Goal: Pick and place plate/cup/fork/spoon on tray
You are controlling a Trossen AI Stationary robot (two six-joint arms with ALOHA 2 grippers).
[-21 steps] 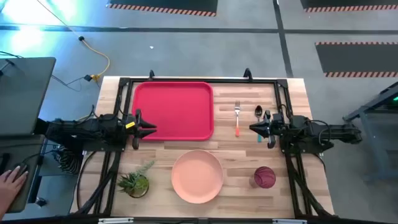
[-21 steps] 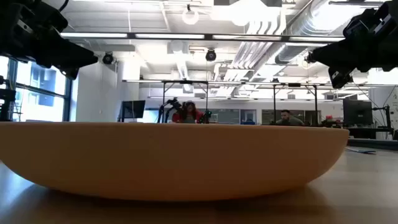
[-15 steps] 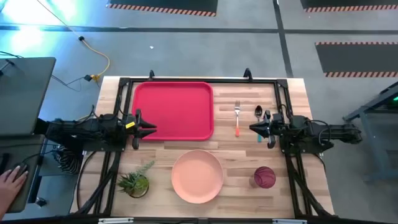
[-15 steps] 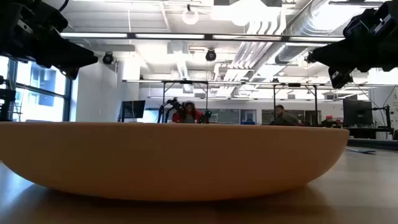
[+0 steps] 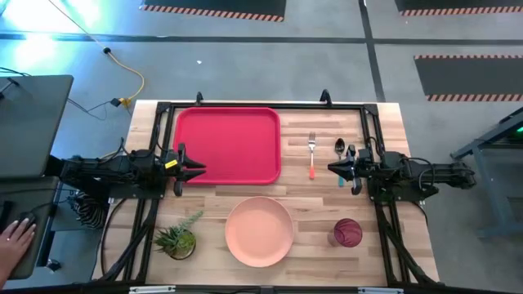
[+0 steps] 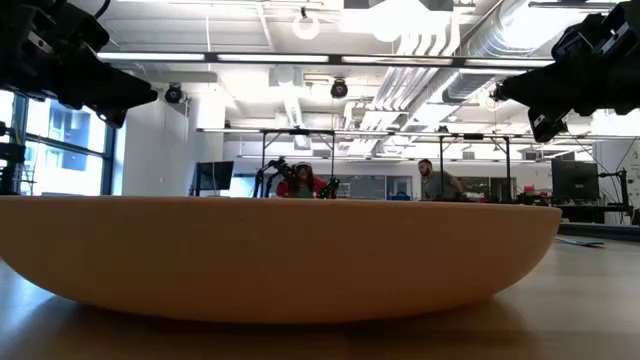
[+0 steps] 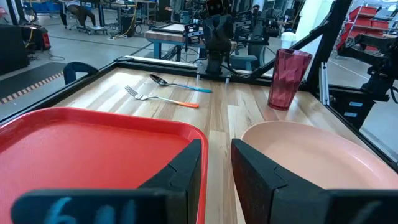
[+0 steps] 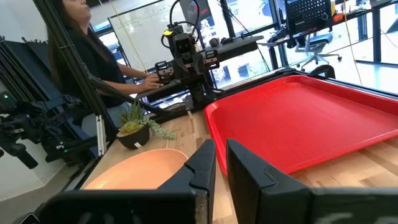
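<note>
From above, I have both arms parked facing each other across the bench [image 5: 392, 122]. The left hand [image 5: 196, 170] sits at the tray's [image 5: 229, 145] left edge; the right hand [image 5: 333, 168] is just beside the spoon [image 5: 340, 149] and near the fork [image 5: 311, 152]. The tray is bare, so nothing is loaded yet. The plate [image 5: 259, 231] lies at the near edge, with the cup [image 5: 347, 233] to its right and a small potted plant [image 5: 178, 238] to its left. I judge the cutlery is laid parallel beside the tray for short carries.

At bench level, the plate [image 6: 280, 255] fills the width and hides almost everything else on the surface; both arms hang high at the top corners. A person stands in the room behind.

Through the left wrist, the fingers [image 7: 180, 174] are nearly closed, gripping nothing, over the tray [image 7: 74, 149] rim, with the plate [image 7: 311, 152], the upright cup [image 7: 288, 78], fork [image 7: 161, 98] and spoon [image 7: 180, 84] beyond.

Through the right wrist, the fingers [image 8: 202, 165] likewise sit close together and empty, facing the tray [image 8: 298, 118], plate [image 8: 134, 169] and plant [image 8: 135, 127]; a person stands past the bench.
</note>
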